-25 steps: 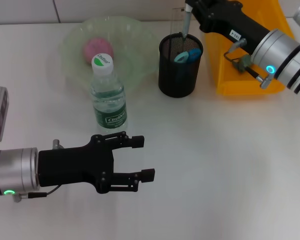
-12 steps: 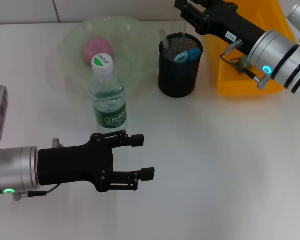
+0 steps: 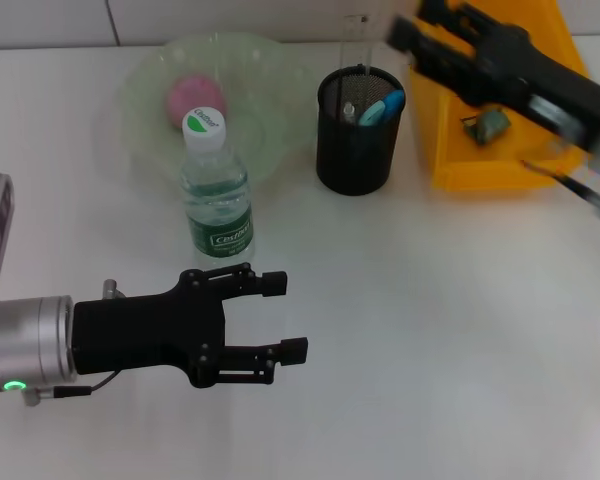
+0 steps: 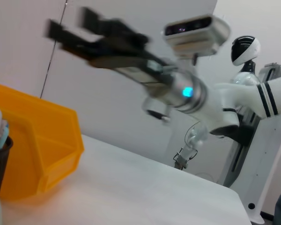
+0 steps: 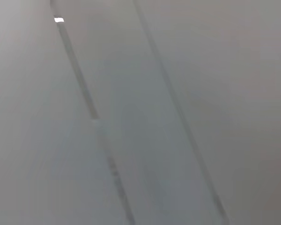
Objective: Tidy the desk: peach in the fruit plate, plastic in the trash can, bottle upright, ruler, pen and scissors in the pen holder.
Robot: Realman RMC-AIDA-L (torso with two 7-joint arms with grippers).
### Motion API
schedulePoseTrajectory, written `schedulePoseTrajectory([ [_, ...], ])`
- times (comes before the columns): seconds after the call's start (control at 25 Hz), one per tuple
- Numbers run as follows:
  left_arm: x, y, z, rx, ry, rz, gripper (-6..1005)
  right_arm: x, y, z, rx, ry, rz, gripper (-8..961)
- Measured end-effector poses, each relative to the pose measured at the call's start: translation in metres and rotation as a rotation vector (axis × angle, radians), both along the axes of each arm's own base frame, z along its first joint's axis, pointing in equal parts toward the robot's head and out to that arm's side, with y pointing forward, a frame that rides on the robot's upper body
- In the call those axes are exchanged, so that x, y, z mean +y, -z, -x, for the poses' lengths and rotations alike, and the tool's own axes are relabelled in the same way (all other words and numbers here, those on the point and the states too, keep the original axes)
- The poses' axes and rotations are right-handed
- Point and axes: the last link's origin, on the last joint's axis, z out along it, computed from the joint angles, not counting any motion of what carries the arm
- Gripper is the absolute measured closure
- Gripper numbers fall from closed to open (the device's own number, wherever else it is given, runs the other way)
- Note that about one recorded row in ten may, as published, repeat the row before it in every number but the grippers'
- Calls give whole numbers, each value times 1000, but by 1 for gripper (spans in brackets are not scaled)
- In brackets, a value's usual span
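The right pincer (image 3: 412, 30) was seen spread and empty at upper right, above the yellow plastic bin (image 3: 480, 160); the left pincer (image 3: 285, 318) – also spread – hovered low over the white worktop (image 3: 430, 330). The black mesh pen holder (image 3: 355, 150) stood centre-top.

pen holder (image 3: 354, 140): black metal mesh, matt
fruit plate (image 3: 150, 85): translucent green glass-like, glossy
bottle (image 3: 216, 195): clear plastic, glossy
trash can (image 3: 450, 150): yellow plastic, smooth
left gripper (image 3: 288, 317): matt black
table (image 3: 450, 330): white, smooth, matt

peach (image 3: 191, 96) in plate (image 3: 145, 80) — bottle (image 3: 216, 190) before it
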Motion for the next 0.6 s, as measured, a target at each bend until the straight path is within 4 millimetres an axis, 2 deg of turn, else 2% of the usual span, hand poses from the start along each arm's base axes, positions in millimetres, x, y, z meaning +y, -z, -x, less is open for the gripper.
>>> schedulePoseTrajectory([
  [0.12,-3,-1,1,-9,-4,10,152,-38,-27,-22,-25,-91,51,322],
  [0.16,-3,-1,1,-9,-4,10,152,-53,-36,-33,-36,-107,84,301],
  [0.2,-5,-6,5,-9,-22,29,152,-78,-54,-55,-61,-112,134,280],
  [0.24,-6,-8,7,-6,-27,34,152,-78,-54,-55,-61,-112,134,258],
  [0.32,-7,-11,9,-4,-30,37,152,-105,-62,-74,-108,-124,194,237],
  [0.48,-8,-17,12,0,-26,43,152,-142,-51,-91,-189,-166,315,237],
  [0.6,-8,-19,12,0,-23,45,152,-154,-36,-91,-199,-196,353,238],
])
